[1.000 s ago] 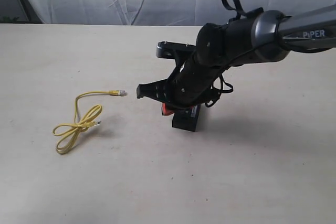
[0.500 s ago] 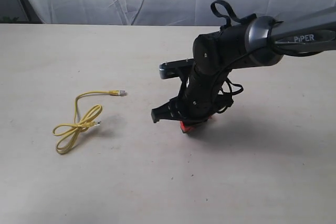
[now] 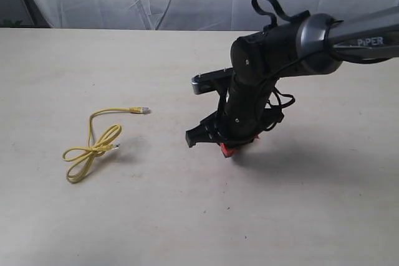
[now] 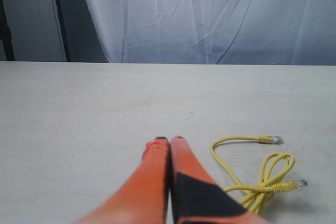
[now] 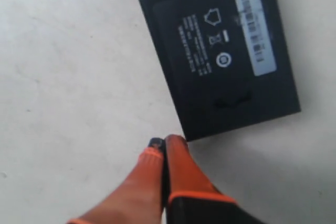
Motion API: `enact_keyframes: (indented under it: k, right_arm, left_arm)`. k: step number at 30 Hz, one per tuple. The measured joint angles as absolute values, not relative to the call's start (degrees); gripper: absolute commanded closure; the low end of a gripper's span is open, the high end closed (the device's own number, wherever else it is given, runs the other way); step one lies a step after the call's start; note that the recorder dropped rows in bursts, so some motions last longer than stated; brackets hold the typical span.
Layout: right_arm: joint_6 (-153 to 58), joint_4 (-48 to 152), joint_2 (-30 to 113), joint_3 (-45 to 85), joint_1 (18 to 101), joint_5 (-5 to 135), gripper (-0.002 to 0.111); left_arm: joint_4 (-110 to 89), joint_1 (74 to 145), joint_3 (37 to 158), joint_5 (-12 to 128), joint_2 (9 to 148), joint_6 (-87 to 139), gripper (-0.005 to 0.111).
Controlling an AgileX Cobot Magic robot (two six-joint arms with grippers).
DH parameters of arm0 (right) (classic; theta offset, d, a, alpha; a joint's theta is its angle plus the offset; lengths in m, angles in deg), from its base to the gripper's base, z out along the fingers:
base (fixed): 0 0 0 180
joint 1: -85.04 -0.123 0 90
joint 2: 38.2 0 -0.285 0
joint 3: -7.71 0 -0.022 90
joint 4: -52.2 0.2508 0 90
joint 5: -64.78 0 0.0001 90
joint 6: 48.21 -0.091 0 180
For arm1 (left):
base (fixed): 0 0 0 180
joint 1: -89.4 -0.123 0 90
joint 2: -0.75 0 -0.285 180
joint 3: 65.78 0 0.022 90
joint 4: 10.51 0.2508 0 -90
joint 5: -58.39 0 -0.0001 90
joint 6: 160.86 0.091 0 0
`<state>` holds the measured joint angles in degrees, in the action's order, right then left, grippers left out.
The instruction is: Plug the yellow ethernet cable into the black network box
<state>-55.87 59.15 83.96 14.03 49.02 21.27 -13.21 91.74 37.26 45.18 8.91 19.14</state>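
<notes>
1. Currently, the right arm (image 3: 268, 60) leans over the table (image 3: 187, 216) mid-scene, hiding the black network box (image 5: 220, 51) from the exterior view.
2. Box lies flat, one corner just beside the right gripper (image 5: 163, 142), whose fingers are pressed together and empty. Its ports are not visible.
3. Yellow ethernet cable (image 3: 93, 142) lies looped, well apart leftward. The left gripper (image 4: 169, 141), closed and empty, appears nearer it.
4. Its 2 plugs (image 3: 144, 109) are too small to judge orientation.
</notes>
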Motion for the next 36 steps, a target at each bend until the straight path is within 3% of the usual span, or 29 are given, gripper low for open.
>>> enact_keyframes:
  k: [9,19,29,36]
  right_arm:
    - [-55.9,58.7,76.6,14.0,49.9,21.3,0.109]
    - [-54.7,60.3,76.5,14.0,61.6,21.3,0.109]
    - [-33.2,78.7,76.5,14.0,72.2,19.3,0.109]
    - [-17.3,91.0,79.3,14.0,74.1,15.8,0.109]
  left_arm:
    - [-13.2,91.7,37.3,45.2,8.9,19.1,0.107]
    - [-13.2,91.7,37.3,45.2,8.9,19.1,0.107]
    - [-13.2,91.7,37.3,45.2,8.9,19.1,0.107]
    - [-13.2,91.7,37.3,45.2,8.9,19.1,0.107]
